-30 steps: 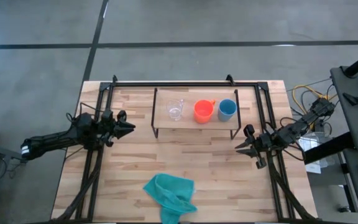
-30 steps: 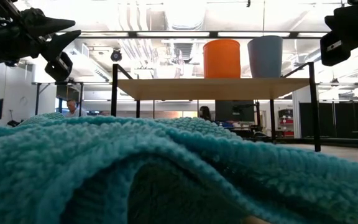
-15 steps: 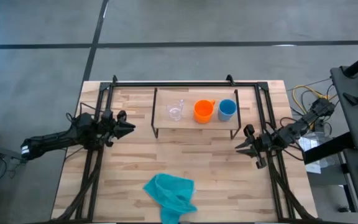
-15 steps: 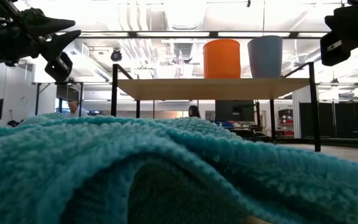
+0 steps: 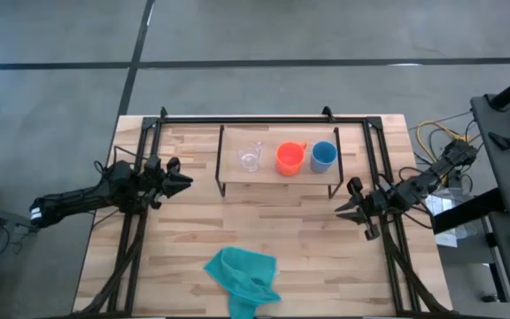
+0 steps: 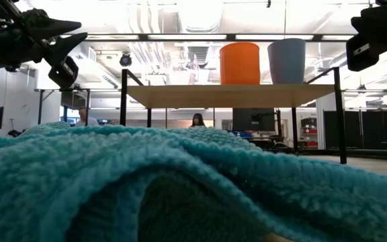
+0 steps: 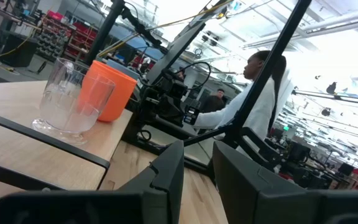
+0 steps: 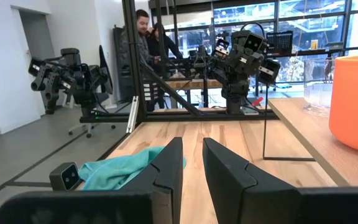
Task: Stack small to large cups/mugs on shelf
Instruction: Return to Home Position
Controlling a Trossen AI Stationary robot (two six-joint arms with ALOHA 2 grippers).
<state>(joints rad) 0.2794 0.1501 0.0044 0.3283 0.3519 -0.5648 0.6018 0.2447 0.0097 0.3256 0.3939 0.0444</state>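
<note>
Three vessels stand upright in a row on the shelf (image 5: 277, 177), a light-wood board on a black wire frame at the far middle of the table. They are the clear glass cup (image 5: 251, 158), the orange mug (image 5: 289, 159) with its handle toward the far edge, and the blue cup (image 5: 323, 156). My left gripper (image 5: 188, 182) hovers left of the shelf, open and pointing at it; its wrist view shows the glass cup (image 7: 67, 99) and the orange mug (image 7: 114, 87). My right gripper (image 5: 338, 210), part open, hovers near the shelf's right front leg.
A crumpled teal cloth (image 5: 243, 279) lies near the table's near edge and fills the lower half of the low view (image 6: 180, 181). Black frame rails (image 5: 140, 221) run along both table sides and the far edge. People stand in the room beyond (image 8: 143, 31).
</note>
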